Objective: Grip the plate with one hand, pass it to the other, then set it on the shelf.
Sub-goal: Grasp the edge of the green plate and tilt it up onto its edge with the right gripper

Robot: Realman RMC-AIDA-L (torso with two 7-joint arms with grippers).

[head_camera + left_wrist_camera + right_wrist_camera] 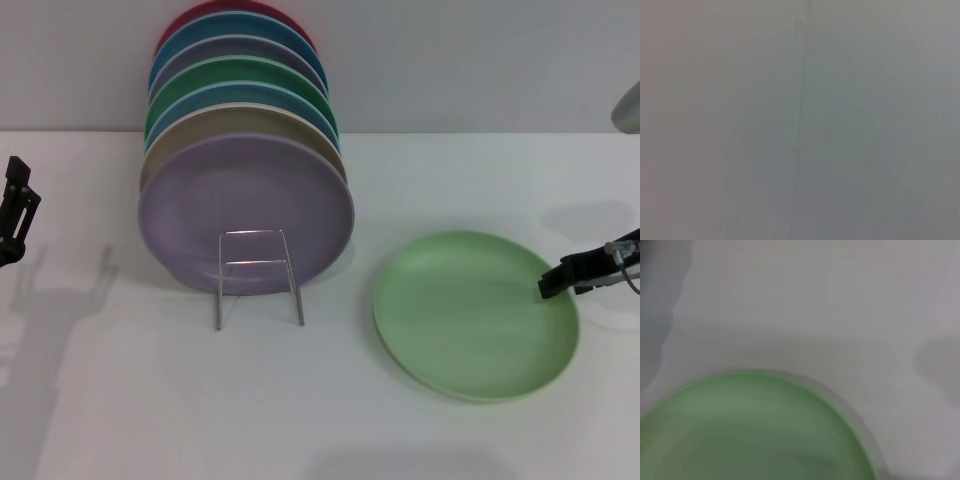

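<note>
The plate [475,315] [750,432] lay flat on the white table [300,410], right of the shelf [257,277], which held a leaning row of plates fronted by a lilac plate [245,213]. The right gripper [560,280] hovered at the plate's right rim; its fingers were part open. The left gripper [14,215] sat at the far left edge, well apart, holding nothing.

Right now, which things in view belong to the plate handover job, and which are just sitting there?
In the job:
- plate, flat on the table
- shelf, the wire rack
- right gripper, at the plate's right rim
- left gripper, far left

Not in the job:
- lilac plate with the stack of plates behind it
- table
</note>
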